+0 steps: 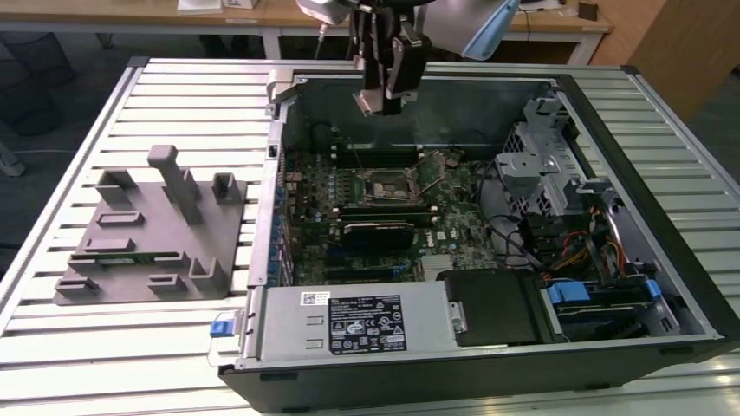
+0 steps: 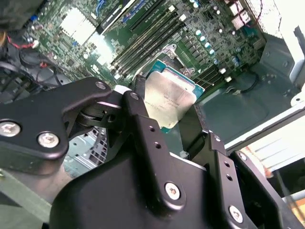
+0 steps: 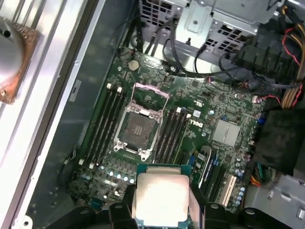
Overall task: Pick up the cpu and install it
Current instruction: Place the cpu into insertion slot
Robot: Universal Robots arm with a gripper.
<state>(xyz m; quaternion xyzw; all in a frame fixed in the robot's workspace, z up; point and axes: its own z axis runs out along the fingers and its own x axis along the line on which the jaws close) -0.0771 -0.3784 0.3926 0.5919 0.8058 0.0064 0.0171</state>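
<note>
1. On the exterior view's left you have one grey plastic fixture (image 1: pixel 151 230) lying on the slatted tabletop (image 1: pixel 185 95), just beside the case
2. Next stands one open computer case (image 1: pixel 463 381), with one motherboard (image 1: pixel 451 234) face up inside
3. On that board sits one black socket (image 3: pixel 138 128), its metal frame open, with two banks of memory slots, one on either side
4. Over the case's far side hangs your one pincer (image 1: pixel 386 106), clamped on the one cpu (image 3: pixel 161 199); in both wrist views the chip sits between two fingers (image 2: pixel 138 112), silvery top showing, in the air above the board and apart from the socket
5. On the exterior view's right you see one metal drive cage (image 1: pixel 543 165)
</note>
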